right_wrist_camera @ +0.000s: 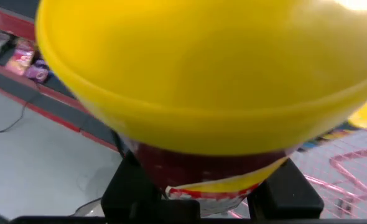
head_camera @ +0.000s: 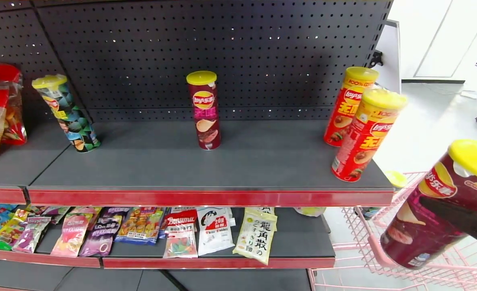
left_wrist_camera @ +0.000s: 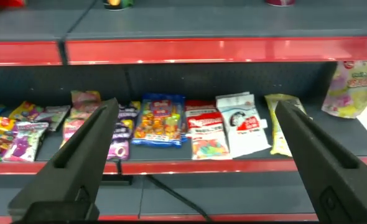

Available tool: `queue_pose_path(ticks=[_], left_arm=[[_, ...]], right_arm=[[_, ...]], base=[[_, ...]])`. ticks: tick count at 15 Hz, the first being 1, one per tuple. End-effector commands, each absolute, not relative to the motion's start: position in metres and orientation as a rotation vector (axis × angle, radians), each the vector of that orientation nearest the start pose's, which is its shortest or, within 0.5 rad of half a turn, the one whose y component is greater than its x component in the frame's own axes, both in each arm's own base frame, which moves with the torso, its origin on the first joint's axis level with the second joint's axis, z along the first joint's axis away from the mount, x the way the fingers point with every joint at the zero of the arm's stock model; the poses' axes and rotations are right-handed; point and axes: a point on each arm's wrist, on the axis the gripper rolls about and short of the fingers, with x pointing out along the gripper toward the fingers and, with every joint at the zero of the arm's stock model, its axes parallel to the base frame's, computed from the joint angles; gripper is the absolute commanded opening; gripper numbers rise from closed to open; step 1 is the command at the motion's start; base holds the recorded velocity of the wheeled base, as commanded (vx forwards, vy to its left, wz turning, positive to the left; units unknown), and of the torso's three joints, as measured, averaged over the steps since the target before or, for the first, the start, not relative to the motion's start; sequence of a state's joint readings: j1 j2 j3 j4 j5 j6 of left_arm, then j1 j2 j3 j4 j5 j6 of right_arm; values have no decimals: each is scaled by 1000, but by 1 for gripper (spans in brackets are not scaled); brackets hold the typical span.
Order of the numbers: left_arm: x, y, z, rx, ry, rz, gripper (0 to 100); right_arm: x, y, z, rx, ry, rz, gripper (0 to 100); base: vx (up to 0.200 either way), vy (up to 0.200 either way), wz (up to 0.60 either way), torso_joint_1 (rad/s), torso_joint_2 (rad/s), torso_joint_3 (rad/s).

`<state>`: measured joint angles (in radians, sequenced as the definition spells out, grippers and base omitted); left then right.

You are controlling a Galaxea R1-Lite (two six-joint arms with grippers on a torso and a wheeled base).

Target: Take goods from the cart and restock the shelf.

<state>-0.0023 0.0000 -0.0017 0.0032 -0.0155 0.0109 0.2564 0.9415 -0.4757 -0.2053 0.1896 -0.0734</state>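
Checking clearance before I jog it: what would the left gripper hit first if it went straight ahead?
Likely the snack packets on the lower shelf, straight ahead of the open left gripper; how far off they are is unclear.

The maroon can (head_camera: 204,111) in the middle of the upper shelf (head_camera: 222,169) carries a round red logo with pink characters below it. The near maroon can (head_camera: 412,234) at right shows the same logo. The far red can (head_camera: 349,107) and near red can (head_camera: 363,137) at that shelf's right end bear the logo and big yellow characters. On the lower shelf (head_camera: 299,242), a white packet (head_camera: 214,230) and a yellow packet (head_camera: 256,236) bear dark lettering.
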Motion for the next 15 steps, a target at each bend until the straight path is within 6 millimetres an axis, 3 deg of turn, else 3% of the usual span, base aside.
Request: queue_pose_path(ticks=[1,7,11,15], left_arm=[[-23,0,76,12,1,-17,100],[-23,0,76,12,1,-17,100],[-23,0,76,14,1,-17,100],[-23,0,76,14,1,-17,100]], right_arm=[[101,33,204,-65,233,566,0],[95,34,201,-69,227,602,0],[95,34,200,-69,229,603,0],[92,35,199,-71,228,623,0]], base=[[0,200,0,2,2,2],[0,200,0,2,2,0],[0,0,0,0,0,0],[200,0,0,-6,0,2]])
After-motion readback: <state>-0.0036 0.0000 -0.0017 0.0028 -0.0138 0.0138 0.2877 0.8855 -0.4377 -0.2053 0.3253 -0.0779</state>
